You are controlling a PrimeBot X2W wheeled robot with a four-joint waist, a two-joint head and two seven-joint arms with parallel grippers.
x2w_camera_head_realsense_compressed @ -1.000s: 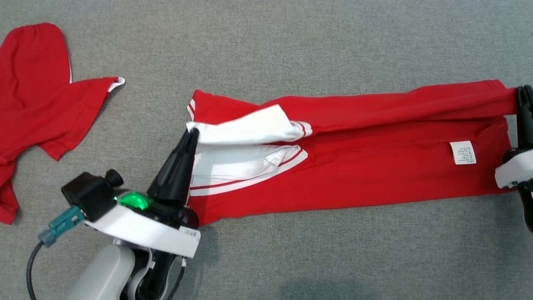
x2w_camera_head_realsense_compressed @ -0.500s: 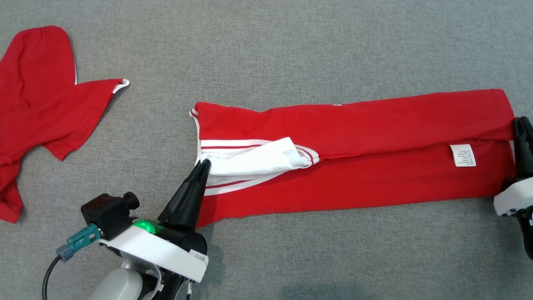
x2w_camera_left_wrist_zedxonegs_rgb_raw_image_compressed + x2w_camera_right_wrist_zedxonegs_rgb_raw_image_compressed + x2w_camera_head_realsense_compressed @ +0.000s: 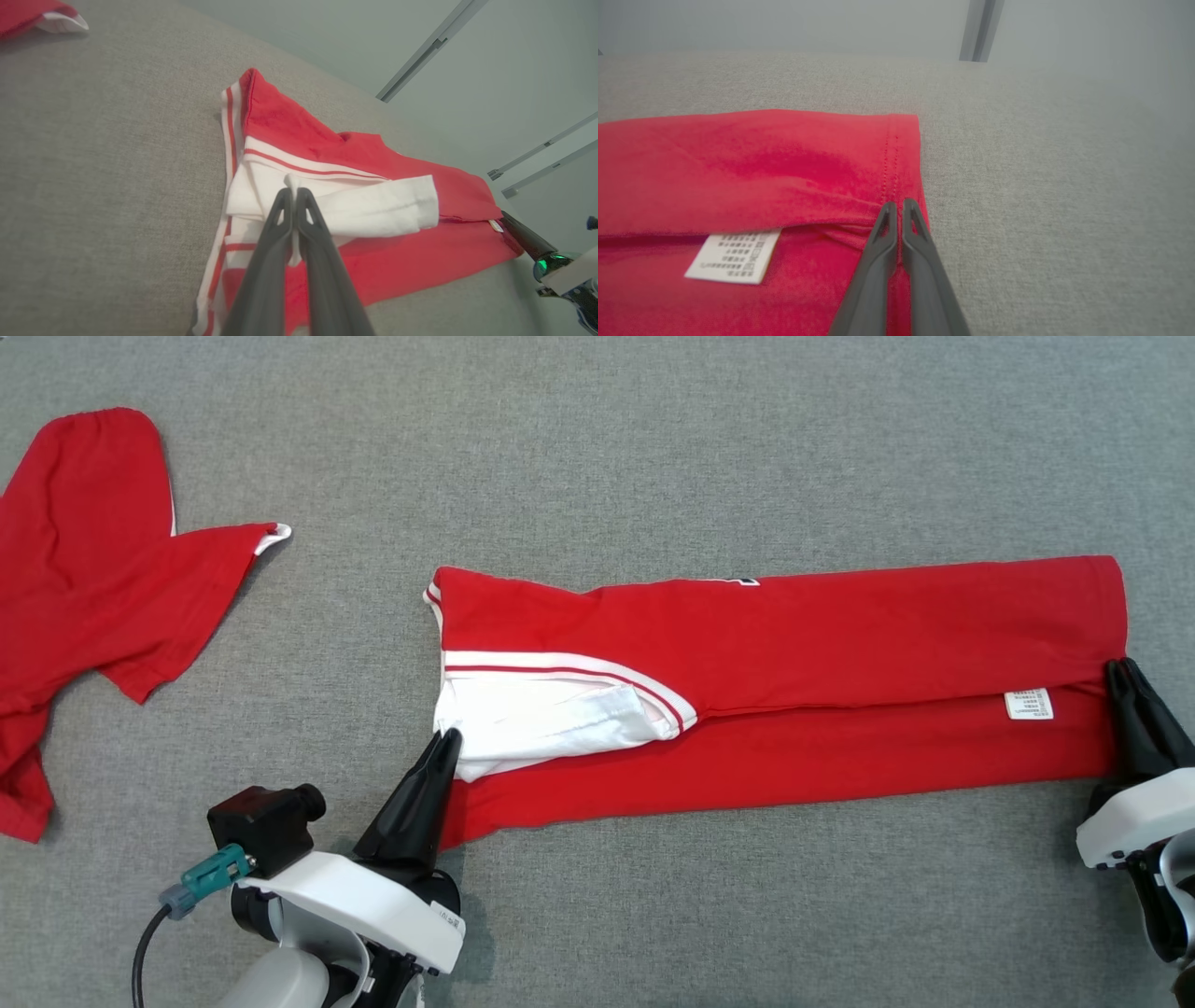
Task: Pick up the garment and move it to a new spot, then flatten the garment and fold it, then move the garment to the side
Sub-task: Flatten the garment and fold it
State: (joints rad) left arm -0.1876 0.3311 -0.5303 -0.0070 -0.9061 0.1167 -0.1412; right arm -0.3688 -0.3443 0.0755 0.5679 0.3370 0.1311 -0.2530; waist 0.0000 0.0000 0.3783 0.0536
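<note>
The garment (image 3: 840, 635) lies stretched long across the grey table (image 3: 653, 448) between the two hands. The left hand (image 3: 449, 737), fingers pressed together, pinches the white fabric at the end farthest from the care label (image 3: 1029, 704), while the right hand (image 3: 1120, 667), likewise closed tight, nips the stitched hem just beside that label. The garment is red and folded lengthwise, the label peeking out from under the upper layer's edge, with red-and-white striped trim and a bunched white panel far from the label; a second red garment (image 3: 93, 579) lies well apart beyond that end.
</note>
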